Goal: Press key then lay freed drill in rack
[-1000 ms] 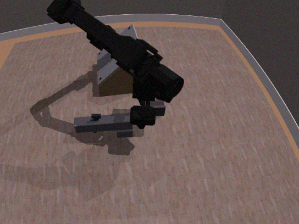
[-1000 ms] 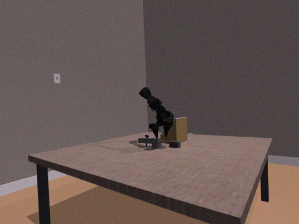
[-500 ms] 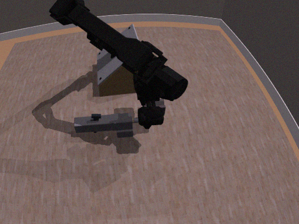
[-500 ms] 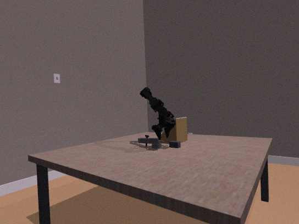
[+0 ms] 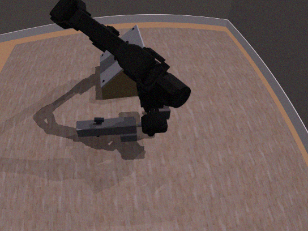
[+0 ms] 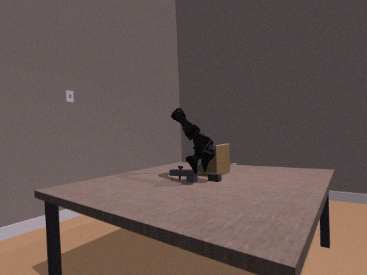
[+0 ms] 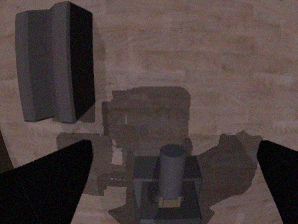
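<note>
The grey holder (image 5: 106,127) (image 6: 177,172) lies flat on the table, the stuck drill's short end (image 7: 172,171) pointing right. A small dark key (image 5: 98,120) (image 6: 180,167) sticks up from its top. My gripper (image 5: 153,128) (image 6: 195,168) (image 7: 180,151) is open and empty, pointing down just over the drill's end, with a finger on each side. A dark grey block (image 5: 167,111) (image 6: 214,176) (image 7: 56,63) stands just beyond the drill's end, partly hidden by my wrist in the top view. The rack (image 5: 113,65) (image 6: 222,162), a wedge with a grey sloped face and tan sides, stands behind the holder.
The wooden table (image 5: 212,141) (image 6: 236,216) ends at the right and the far side. My arm reaches over the rack from the back left.
</note>
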### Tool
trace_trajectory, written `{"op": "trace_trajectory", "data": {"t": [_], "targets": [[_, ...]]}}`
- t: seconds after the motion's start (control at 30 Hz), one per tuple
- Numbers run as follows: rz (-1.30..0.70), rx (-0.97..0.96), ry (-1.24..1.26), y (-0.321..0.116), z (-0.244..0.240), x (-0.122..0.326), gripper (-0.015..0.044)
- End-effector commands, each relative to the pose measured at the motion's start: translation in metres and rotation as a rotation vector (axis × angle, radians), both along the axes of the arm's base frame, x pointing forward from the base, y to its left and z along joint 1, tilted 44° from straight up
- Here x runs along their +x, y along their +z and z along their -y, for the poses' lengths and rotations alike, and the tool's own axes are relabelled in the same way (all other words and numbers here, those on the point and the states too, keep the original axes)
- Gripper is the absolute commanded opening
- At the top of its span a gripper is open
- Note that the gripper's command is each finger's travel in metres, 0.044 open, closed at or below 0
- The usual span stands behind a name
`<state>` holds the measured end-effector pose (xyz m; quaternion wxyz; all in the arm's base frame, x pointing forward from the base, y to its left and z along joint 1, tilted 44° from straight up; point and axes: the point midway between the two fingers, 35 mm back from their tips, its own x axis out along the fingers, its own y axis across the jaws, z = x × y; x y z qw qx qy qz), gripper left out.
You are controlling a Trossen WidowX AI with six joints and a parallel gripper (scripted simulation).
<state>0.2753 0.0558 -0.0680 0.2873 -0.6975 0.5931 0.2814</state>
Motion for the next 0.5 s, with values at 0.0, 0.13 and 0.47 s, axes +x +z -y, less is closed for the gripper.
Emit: {"op": "trace_trajectory", "data": {"t": [0.0,0.13,0.47], "targets": [[-0.006,-0.006,0.002,-0.005,0.008,0.000,0.0440],[-0.006,-0.007,0.002,-0.008,0.014,0.001,0.0440],[-0.006,-0.009,0.001,-0.016,0.028,0.002,0.0440]]}}
